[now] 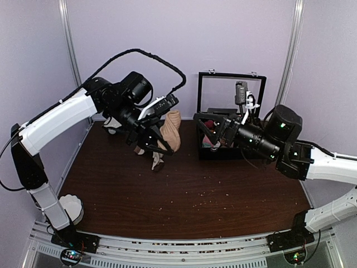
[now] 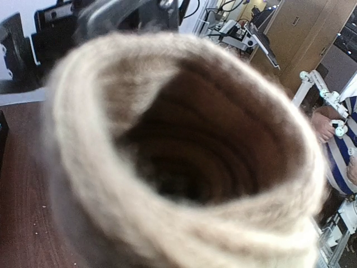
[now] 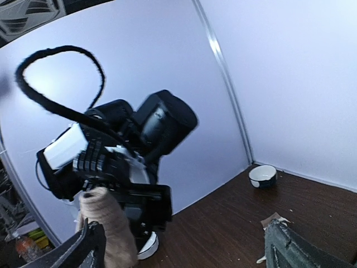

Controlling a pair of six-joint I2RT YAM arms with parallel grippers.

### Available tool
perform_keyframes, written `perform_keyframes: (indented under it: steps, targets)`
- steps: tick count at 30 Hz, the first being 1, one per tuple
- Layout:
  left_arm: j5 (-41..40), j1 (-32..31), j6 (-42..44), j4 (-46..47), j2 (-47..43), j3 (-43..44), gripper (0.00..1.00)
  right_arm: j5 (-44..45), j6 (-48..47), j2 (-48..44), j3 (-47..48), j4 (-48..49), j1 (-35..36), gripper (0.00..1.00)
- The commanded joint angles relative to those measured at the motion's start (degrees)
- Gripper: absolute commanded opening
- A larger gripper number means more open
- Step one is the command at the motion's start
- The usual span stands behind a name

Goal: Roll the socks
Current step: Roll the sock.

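**Tan socks held off the table by the left gripper; right gripper spread wide**

The socks (image 1: 172, 129) are a tan bundle in the air above the far middle of the dark wooden table (image 1: 184, 195), not touching it. The left gripper (image 1: 158, 144) is clamped on them from the near-left side. The right gripper (image 1: 207, 133) faces them from just beside, apart from the fabric, with its jaws spread wide.

The left wrist view shows what the overhead view cannot: a blurred, ribbed cuff mouth fills the frame, pale at the rim and dark brown inside. A person in a striped shirt (image 2: 341, 151) is at its right edge.

The right wrist view looks across at the left gripper, the tan bundle pinned against its black body. Its own two fingers (image 3: 83, 248) sit at opposite bottom corners with nothing between them.

Behind the right gripper, a black open-framed box (image 1: 223, 152) stands at the back of the table. A white bowl (image 1: 71, 207) rests at the table's near-left corner.
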Motion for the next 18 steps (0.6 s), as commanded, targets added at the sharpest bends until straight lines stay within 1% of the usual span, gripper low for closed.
perform_keyframes:
  steps: [1,4,9,11,13,14,17,18]
  targets:
    - [4.71,-0.03,2.82,-3.81,1.16,1.83,0.00,-20.83,-6.03,3.32,8.48,-9.00,0.08,0.99]
    - [4.75,-0.03,2.33,-3.83,1.82,2.40,0.00,-30.80,-6.98,7.67,13.72,-14.21,0.24,1.00]
    - [4.84,-0.02,2.22,-3.79,1.95,2.40,0.00,-32.16,-11.37,12.95,19.70,-23.50,1.26,1.00]
    - [4.83,-0.06,2.21,-3.79,1.94,2.42,0.00,-32.46,-11.88,13.88,20.31,-24.10,1.29,0.99]
    - [4.93,-0.09,2.57,-4.14,1.94,2.42,0.00,-32.55,-12.01,14.65,20.77,-24.24,1.37,0.91]
    - [5.00,-0.10,2.68,-4.26,1.94,2.38,0.00,-32.58,-12.06,14.93,21.05,-24.38,1.32,0.85]
    - [5.32,-0.21,3.25,-4.80,1.98,2.24,0.00,-33.43,-12.49,16.18,22.87,-25.27,1.18,0.58]
    - [5.41,-0.21,3.72,-5.21,2.02,2.32,0.00,-34.13,-12.46,16.59,23.43,-25.68,1.09,0.52]
